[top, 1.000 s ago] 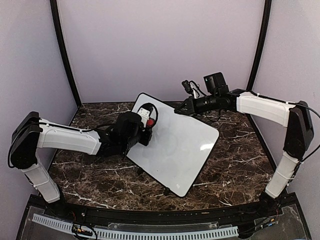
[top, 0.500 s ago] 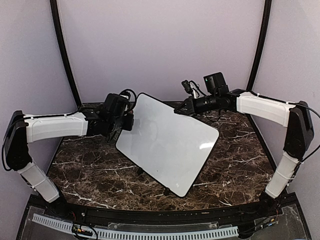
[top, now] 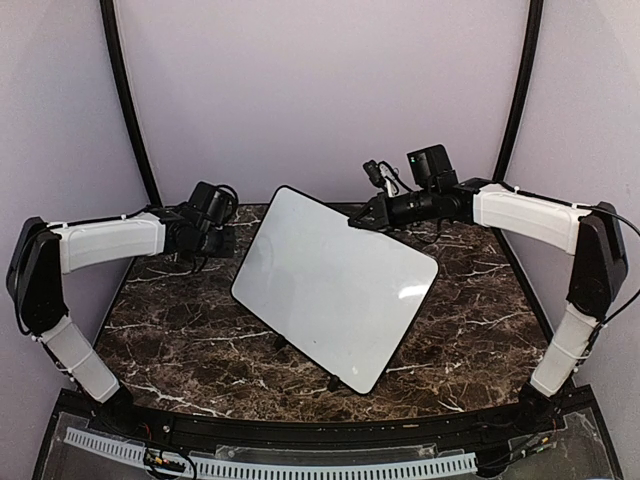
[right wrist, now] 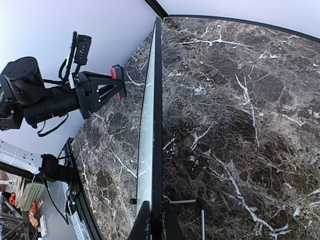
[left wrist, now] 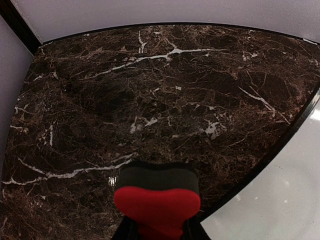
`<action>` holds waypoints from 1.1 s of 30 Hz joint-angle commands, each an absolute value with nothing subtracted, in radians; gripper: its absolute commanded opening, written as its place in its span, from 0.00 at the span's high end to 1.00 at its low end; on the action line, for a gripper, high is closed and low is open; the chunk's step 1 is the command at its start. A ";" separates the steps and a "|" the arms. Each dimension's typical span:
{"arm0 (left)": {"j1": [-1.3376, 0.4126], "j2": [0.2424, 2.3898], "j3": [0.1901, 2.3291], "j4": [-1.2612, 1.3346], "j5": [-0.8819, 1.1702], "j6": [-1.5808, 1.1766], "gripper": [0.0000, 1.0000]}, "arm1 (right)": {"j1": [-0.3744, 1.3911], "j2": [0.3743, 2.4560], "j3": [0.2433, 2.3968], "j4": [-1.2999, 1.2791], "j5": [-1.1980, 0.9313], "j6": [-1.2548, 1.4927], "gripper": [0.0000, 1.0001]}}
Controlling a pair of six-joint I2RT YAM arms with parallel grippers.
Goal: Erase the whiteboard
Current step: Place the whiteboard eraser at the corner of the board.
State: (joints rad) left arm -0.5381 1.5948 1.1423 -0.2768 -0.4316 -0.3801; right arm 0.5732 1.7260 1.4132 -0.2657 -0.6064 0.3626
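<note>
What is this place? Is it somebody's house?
Probably not a house, more like a small robot test booth. A white-and-black left robot arm and a matching right robot arm stand at a dark brown marble-pattern table, and plain pale purple walls close it in.

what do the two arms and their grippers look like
Both the left arm and right arm have white shells on the links, with black joints and black wrists. Thin black cables loop around each wrist. The right wrist carries a boxy black camera module with a small green light. The left gripper and right gripper are black.
</note>
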 commanded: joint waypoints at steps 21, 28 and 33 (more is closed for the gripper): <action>-0.440 1.683 1.135 -0.326 -0.345 -0.504 0.54 | 0.614 1.786 1.360 -0.354 -0.617 0.258 1.00; -0.418 1.685 1.124 -0.328 -0.336 -0.536 0.44 | 0.613 1.789 1.359 -0.350 -0.618 0.259 1.00; -0.401 1.689 1.088 -0.326 -0.318 -0.576 0.33 | 0.612 1.790 1.353 -0.342 -0.623 0.264 1.00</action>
